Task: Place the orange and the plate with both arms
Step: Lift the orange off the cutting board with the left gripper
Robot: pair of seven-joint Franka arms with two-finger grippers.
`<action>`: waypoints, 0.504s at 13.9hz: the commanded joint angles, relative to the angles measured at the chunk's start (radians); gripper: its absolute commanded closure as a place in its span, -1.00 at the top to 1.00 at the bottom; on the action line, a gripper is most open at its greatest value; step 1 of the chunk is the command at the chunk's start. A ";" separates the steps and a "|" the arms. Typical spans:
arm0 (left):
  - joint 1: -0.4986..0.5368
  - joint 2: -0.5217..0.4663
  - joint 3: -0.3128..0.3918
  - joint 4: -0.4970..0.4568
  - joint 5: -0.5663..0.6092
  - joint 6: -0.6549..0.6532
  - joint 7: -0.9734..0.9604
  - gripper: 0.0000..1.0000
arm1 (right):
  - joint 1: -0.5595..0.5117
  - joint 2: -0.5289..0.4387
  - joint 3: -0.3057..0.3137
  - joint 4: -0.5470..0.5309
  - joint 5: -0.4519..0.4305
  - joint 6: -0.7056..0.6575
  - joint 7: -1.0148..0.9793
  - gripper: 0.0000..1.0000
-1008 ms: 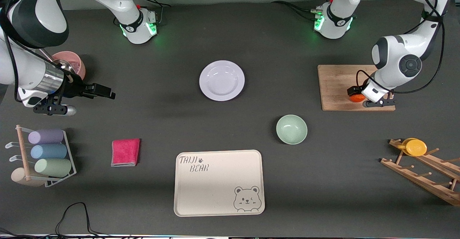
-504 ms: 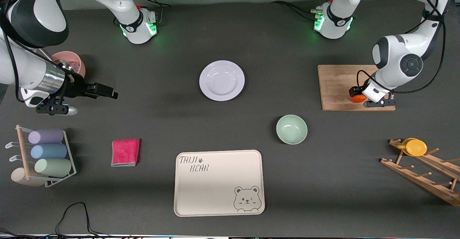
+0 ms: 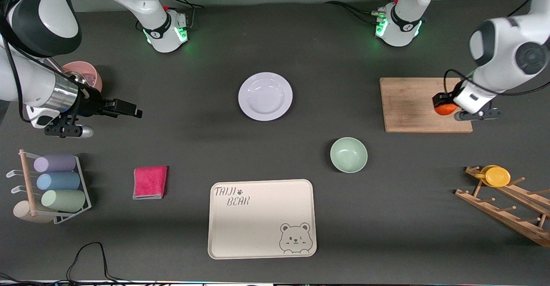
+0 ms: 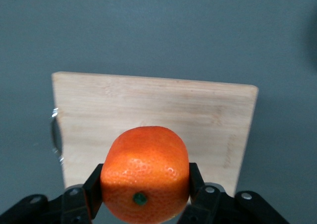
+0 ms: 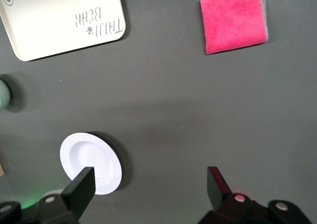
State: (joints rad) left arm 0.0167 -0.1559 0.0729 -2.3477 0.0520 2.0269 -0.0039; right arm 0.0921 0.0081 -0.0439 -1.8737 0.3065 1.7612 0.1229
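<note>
My left gripper point(image 3: 447, 105) is shut on the orange point(image 3: 445, 109) and holds it in the air over the wooden cutting board point(image 3: 412, 104) at the left arm's end of the table. In the left wrist view the orange point(image 4: 145, 173) sits squeezed between both fingers above the board point(image 4: 148, 115). The white plate point(image 3: 265, 96) lies on the table midway between the two arm bases; it also shows in the right wrist view point(image 5: 94, 162). My right gripper point(image 3: 126, 109) is open and empty, in the air over bare table at the right arm's end.
A pale green bowl point(image 3: 348, 154) and a cream bear tray point(image 3: 262, 218) lie nearer the front camera than the plate. A pink cloth point(image 3: 150, 182), a cup rack point(image 3: 49, 187), a pink bowl point(image 3: 84, 75) and a wooden rack with a yellow cup point(image 3: 496, 176) stand at the table's ends.
My left gripper has lifted the orange off the cutting board and carried it toward the board's outer edge. My right gripper has barely moved.
</note>
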 commanded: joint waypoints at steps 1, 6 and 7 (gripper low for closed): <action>-0.014 -0.007 0.002 0.207 -0.006 -0.244 0.002 -1.00 | 0.003 -0.007 -0.002 -0.004 0.043 -0.005 -0.019 1.00; -0.017 -0.005 -0.036 0.491 -0.009 -0.580 -0.002 -1.00 | 0.021 -0.005 -0.002 -0.004 0.060 -0.002 -0.011 1.00; -0.017 -0.007 -0.047 0.505 -0.014 -0.597 -0.004 -1.00 | 0.021 -0.005 -0.002 -0.005 0.062 0.000 -0.009 1.00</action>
State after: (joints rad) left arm 0.0088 -0.1858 0.0401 -1.9163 0.0497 1.4954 -0.0039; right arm 0.1040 0.0082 -0.0423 -1.8737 0.3420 1.7612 0.1228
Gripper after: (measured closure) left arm 0.304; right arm 0.000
